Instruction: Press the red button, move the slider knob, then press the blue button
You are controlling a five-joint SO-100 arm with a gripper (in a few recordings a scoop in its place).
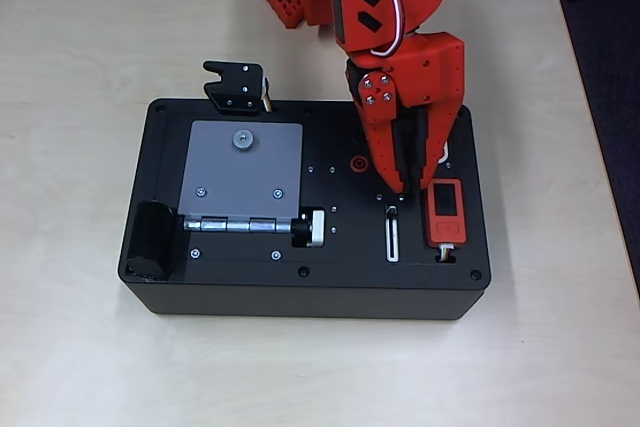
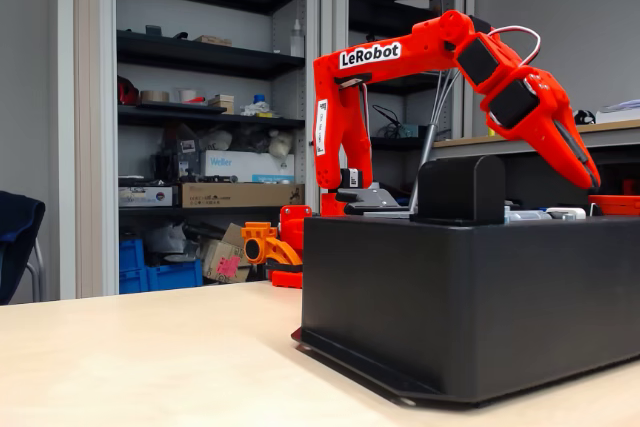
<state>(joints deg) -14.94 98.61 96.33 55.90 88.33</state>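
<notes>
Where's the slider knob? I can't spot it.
Overhead view: at the top of the white-edged slot, right under the tool's tips, left of the orange device.

buttons hidden under gripper

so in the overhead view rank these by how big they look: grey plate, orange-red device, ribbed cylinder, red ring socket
1. grey plate
2. orange-red device
3. ribbed cylinder
4. red ring socket

All sit on the black box top, so nearness hardly skews this.

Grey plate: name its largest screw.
The top-centre screw in the overhead view; the two lower screws on the grey plate are far smaller.
</notes>
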